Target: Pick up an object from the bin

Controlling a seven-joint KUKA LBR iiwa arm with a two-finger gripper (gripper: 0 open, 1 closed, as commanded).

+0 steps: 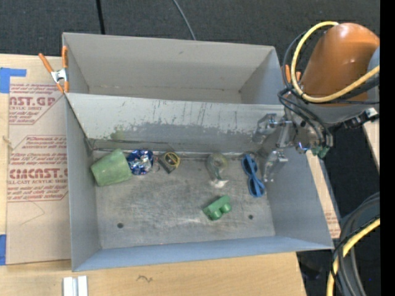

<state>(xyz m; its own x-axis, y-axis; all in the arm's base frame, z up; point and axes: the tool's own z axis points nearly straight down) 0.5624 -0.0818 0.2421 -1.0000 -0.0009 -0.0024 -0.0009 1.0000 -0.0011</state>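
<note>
Camera view shows the claw (272,163) low at the right side of the grey bin (173,66), just beside a blue loop-shaped thing (252,175); whether it is open or closed cannot be told.

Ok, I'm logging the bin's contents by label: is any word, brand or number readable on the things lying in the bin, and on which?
No text can be read on anything in the bin.
Blue and white crumpled thing: some pattern, too blurred to read.
Small dark and yellow piece: too small to tell.
Big green block, small green piece, blue curved thing: no marking visible.
</note>
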